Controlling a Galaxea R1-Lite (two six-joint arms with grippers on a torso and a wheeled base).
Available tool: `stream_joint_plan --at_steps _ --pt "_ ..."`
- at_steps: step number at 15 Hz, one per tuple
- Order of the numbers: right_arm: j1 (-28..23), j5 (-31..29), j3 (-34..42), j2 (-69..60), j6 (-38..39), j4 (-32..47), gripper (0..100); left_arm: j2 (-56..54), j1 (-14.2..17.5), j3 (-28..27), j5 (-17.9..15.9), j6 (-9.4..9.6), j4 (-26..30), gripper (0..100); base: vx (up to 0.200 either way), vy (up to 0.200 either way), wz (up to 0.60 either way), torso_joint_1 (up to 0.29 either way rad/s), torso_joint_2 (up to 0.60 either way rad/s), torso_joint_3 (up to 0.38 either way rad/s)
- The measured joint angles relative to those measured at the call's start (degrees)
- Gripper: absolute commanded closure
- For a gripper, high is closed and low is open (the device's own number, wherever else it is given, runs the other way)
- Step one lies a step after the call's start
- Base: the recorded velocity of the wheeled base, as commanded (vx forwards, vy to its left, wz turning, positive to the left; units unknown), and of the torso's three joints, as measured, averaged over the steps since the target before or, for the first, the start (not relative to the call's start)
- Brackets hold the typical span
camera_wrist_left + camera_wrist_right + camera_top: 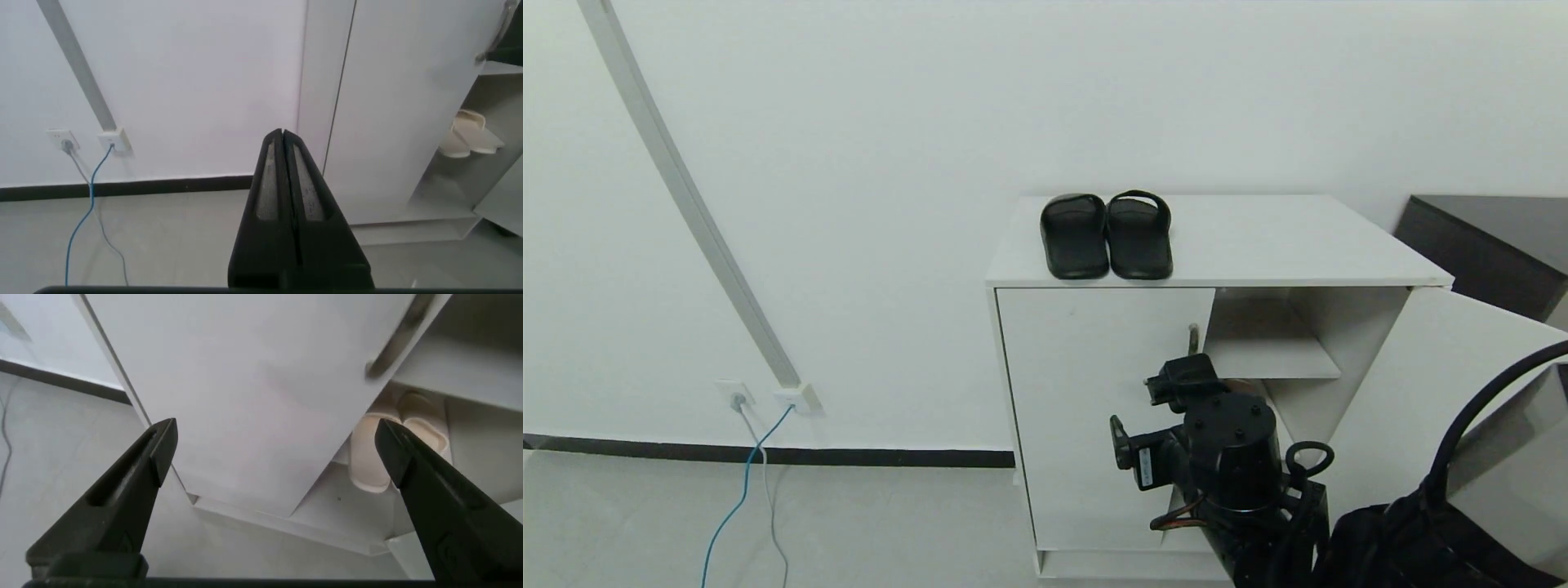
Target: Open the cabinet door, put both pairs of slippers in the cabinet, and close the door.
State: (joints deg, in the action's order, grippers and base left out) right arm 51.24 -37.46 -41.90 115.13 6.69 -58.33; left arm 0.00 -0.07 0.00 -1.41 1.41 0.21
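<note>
While hanging released before open white board cabinet, nearer: right claw | black rubber slippers: above, leftward, long axes pointing away | left claw: clenched, empty

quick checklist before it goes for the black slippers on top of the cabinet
1. Door open: ok, the right door is swung wide.
2. First pair stowed: ok, the light slippers lie on a lower shelf inside.
3. Second pair reachable: ok, the black slippers sit side by side on the cabinet top, near its front edge.
4. Grasping hand free: ok, the right gripper is open and empty.
5. Other hand ready to grasp: not ok, the left gripper is shut.
6. Room inside: ok, the upper shelf is bare where seen.
</note>
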Motion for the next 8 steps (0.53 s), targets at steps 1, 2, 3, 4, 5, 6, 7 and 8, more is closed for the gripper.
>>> stream_joint_plan --at_steps 1,2,3,4,5,6,7,8 --pt "0.2 0.0 0.0 -0.1 0.0 0.0 0 0.0 0.0 0.0 0.0 0.0 0.0 100 0.0 0.0 0.0 0.207 -0.52 -0.32" --pt "0.2 0.0 0.1 -0.3 0.0 0.1 0 0.0 0.0 0.0 0.0 0.0 0.0 100 0.0 0.0 0.0 0.217 -0.52 -0.315" --pt "0.3 0.0 0.1 -0.5 0.0 0.1 0 0.0 0.0 0.0 0.0 0.0 0.0 100 0.0 0.0 0.0 0.222 -0.54 -0.32" --pt "0.3 0.0 0.2 -0.8 0.0 0.2 0 0.0 0.0 0.0 0.0 -0.02 0.0 100 0.0 0.0 0.0 0.227 -0.54 -0.325" --pt "0.3 0.0 0.2 -1.0 0.0 0.2 0 0.0 0.0 0.0 0.0 0.0 0.0 100 0.0 0.0 0.0 0.232 -0.55 -0.33" --pt "0.3 0.1 0.3 -1.1 0.0 0.2 0 0.0 0.0 0.0 0.0 0.0 0.0 100 0.0 0.0 0.0 0.232 -0.56 -0.325" --pt "0.3 0.3 0.4 -1.2 0.0 0.2 0 0.0 0.0 0.0 0.0 0.0 0.0 100 0.0 0.0 0.0 0.242 -0.57 -0.334" --pt "0.3 0.6 0.6 -1.3 0.1 0.2 0 0.0 0.0 0.0 0.0 0.0 0.0 100 0.0 0.0 0.0 0.242 -0.57 -0.32"
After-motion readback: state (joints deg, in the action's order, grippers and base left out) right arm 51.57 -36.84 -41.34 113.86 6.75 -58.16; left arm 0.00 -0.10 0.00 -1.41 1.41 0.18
